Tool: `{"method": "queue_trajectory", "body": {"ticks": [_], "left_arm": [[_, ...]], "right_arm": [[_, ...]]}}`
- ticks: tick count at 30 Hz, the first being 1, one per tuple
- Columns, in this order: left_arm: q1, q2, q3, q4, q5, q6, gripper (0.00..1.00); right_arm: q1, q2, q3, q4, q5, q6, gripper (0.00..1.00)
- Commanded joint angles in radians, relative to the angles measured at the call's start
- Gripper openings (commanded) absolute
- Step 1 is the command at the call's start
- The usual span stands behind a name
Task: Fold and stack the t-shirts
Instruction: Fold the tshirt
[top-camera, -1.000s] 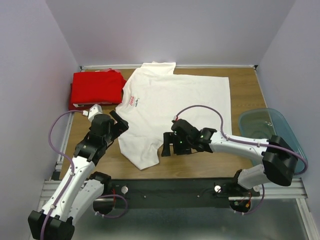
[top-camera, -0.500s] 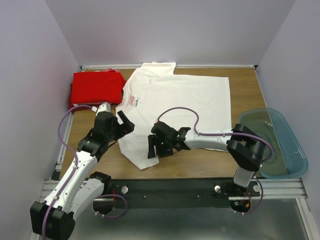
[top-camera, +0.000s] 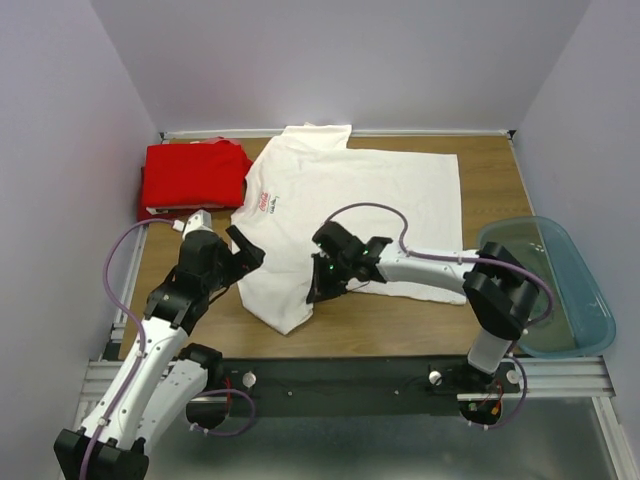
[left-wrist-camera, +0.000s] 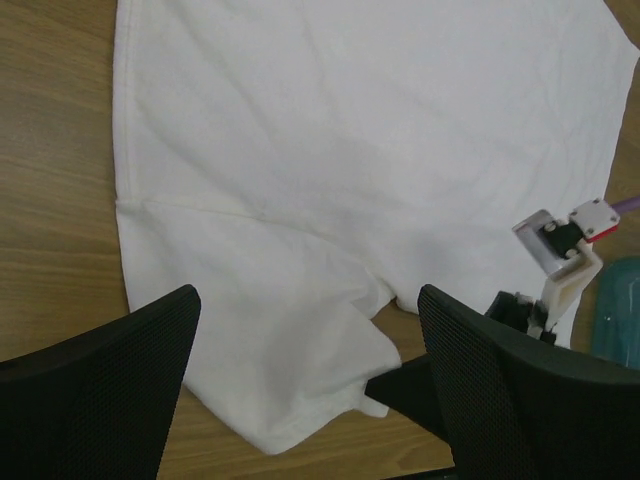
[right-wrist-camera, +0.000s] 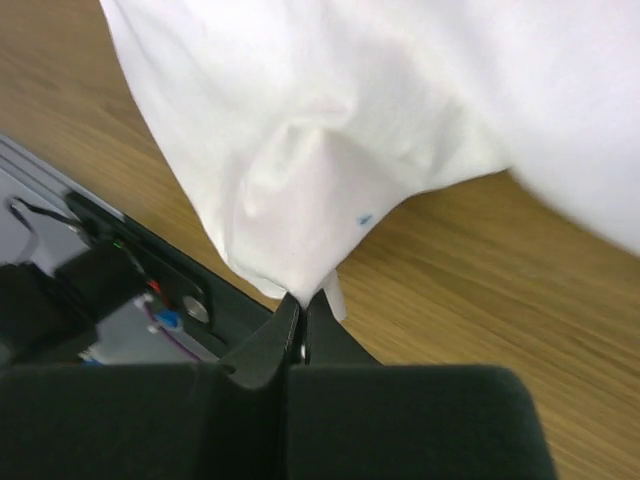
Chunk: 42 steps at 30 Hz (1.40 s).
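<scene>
The white t-shirt (top-camera: 350, 200) lies spread across the middle of the table, its small red chest logo facing up. My right gripper (top-camera: 315, 291) is shut on the shirt's near edge, and the cloth (right-wrist-camera: 380, 100) bunches up from the closed fingertips of that gripper (right-wrist-camera: 301, 300). My left gripper (top-camera: 245, 252) hovers open over the shirt's near-left sleeve. In the left wrist view the sleeve of the white shirt (left-wrist-camera: 300, 380) lies between that gripper's (left-wrist-camera: 308, 300) wide-apart fingers, untouched. The red t-shirt (top-camera: 192, 175) sits folded at the back left.
A translucent blue-tinted plastic tub (top-camera: 545, 285) stands at the right edge of the table. The dark mounting rail (top-camera: 340, 375) runs along the near edge, just below the pinched cloth. Lilac walls close in the left, back and right.
My right gripper has shut on the white shirt's near edge. The left gripper stayed open and drifted slightly.
</scene>
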Motion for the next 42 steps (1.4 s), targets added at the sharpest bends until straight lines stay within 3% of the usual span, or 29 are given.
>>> {"method": "queue_trajectory", "body": {"ticks": [1, 6, 14, 20, 26, 35, 42], "left_arm": [[-0.004, -0.041, -0.037, -0.024, -0.013, -0.038, 0.96], [-0.007, 0.007, -0.055, 0.028, 0.013, -0.044, 0.94], [-0.055, 0.090, -0.097, 0.120, 0.028, -0.034, 0.90], [-0.182, 0.142, -0.164, 0.266, 0.051, -0.087, 0.81], [-0.305, 0.341, -0.137, 0.286, -0.005, -0.139, 0.78], [-0.309, 0.413, -0.112, 0.283, -0.102, -0.154, 0.70], [-0.309, 0.571, -0.065, 0.283, -0.143, -0.123, 0.68]], "right_arm": [[-0.127, -0.074, 0.051, -0.034, -0.048, 0.051, 0.01], [-0.252, -0.041, 0.107, -0.033, -0.095, 0.056, 0.01], [-0.319, 0.096, 0.194, -0.033, -0.146, 0.061, 0.01], [-0.335, 0.145, 0.229, -0.033, -0.154, 0.093, 0.01], [-0.349, 0.163, 0.243, -0.031, -0.151, 0.117, 0.01], [-0.349, 0.154, 0.248, -0.031, -0.156, 0.122, 0.01], [-0.349, 0.154, 0.254, -0.030, -0.163, 0.122, 0.01]]}}
